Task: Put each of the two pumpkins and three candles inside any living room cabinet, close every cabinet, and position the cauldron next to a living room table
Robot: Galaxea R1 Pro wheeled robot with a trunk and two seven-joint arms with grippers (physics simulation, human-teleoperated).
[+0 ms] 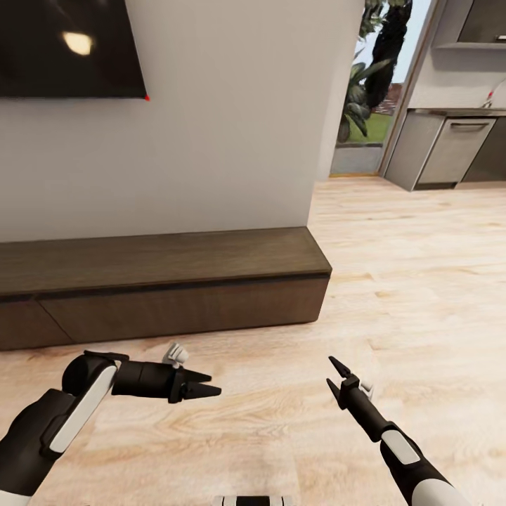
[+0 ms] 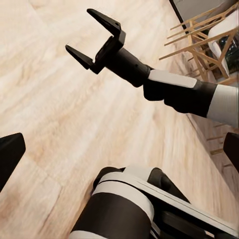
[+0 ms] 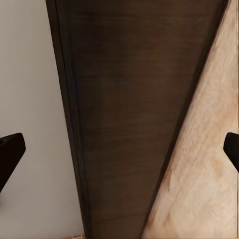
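You're facing the long, low dark-brown wooden cabinet (image 1: 161,288), which runs across the middle-left of the head frame against the grey-white wall (image 1: 225,119). Its flat fronts are all shut, so its contents are hidden; its top is bare. Your left hand (image 1: 209,388) sits at lower left over the pale wood floor (image 1: 414,281), fingers wide apart, nothing between them. Your right hand (image 1: 336,374) at lower centre-right is released, holding nothing. A black wall screen (image 1: 67,46) is at upper left, and grey kitchen cupboards (image 1: 450,151) at upper right.
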